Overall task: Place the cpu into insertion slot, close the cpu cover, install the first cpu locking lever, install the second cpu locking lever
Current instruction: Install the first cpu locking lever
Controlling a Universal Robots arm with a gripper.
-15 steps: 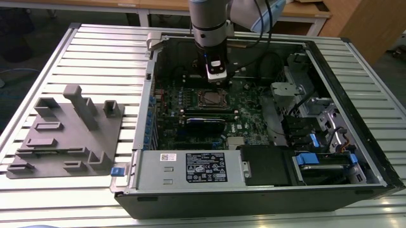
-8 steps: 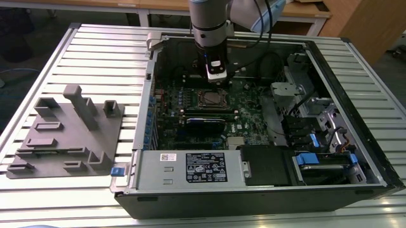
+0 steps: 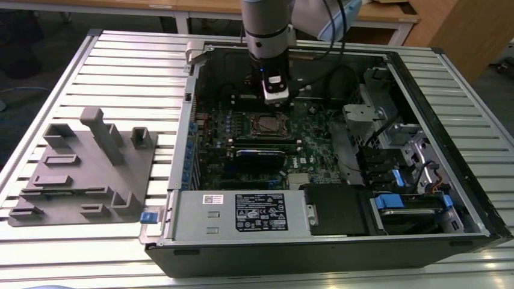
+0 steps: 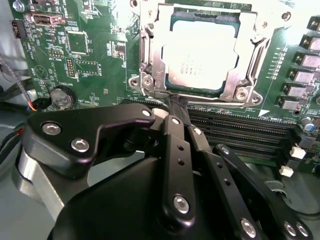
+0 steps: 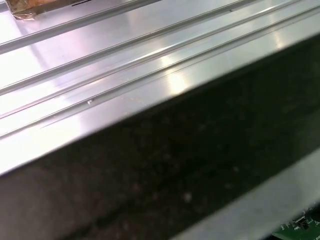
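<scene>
Now I see the cpu (image 4: pixel 202 52) seated in the insertion slot (image 4: pixel 150 60), the cpu cover (image 4: pixel 246 65) down around it, just beyond my gripper (image 4: pixel 176 107), whose fingers are pressed together at the socket's near edge. Memory slots (image 4: pixel 240 131) lie beside the fingertips; the case wall (image 3: pixel 418 114) stands clear.

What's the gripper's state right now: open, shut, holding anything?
Gripper: shut, fingers together, tips at the edge of the cpu cover, which lies closed over the cpu; holding nothing visible.
</scene>
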